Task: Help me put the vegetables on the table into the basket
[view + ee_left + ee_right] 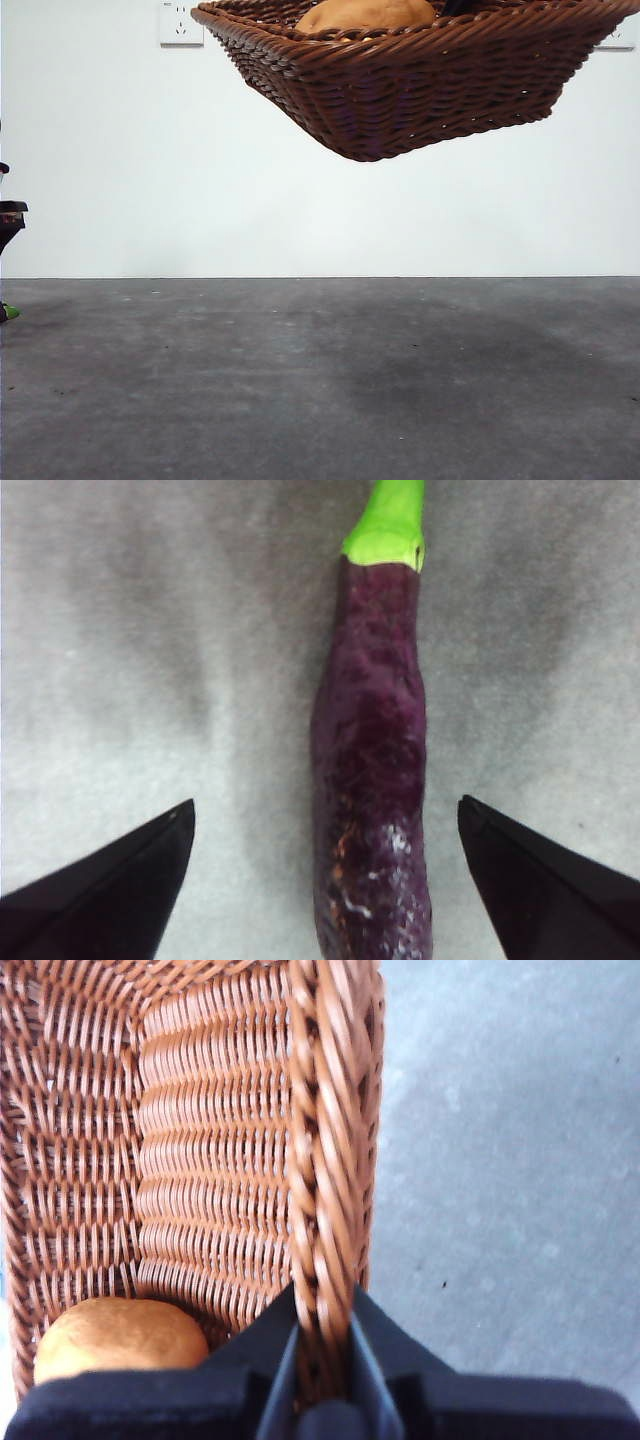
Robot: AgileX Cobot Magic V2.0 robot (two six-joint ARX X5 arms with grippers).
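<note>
The purple eggplant (372, 780) lies on the table (150, 680) between the left gripper's (325, 880) spread jaws, long axis vertical in frame, green stem topmost. The right gripper (325, 1345) clamps the lifted basket's (330, 1160) rim; the potato (120, 1340) sits inside.

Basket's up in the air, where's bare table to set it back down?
Bare table spans the front view under the lifted basket, which the right gripper holds by the rim, potato inside. Avoid the far edge beside the closing left gripper: an eggplant lies there.
</note>
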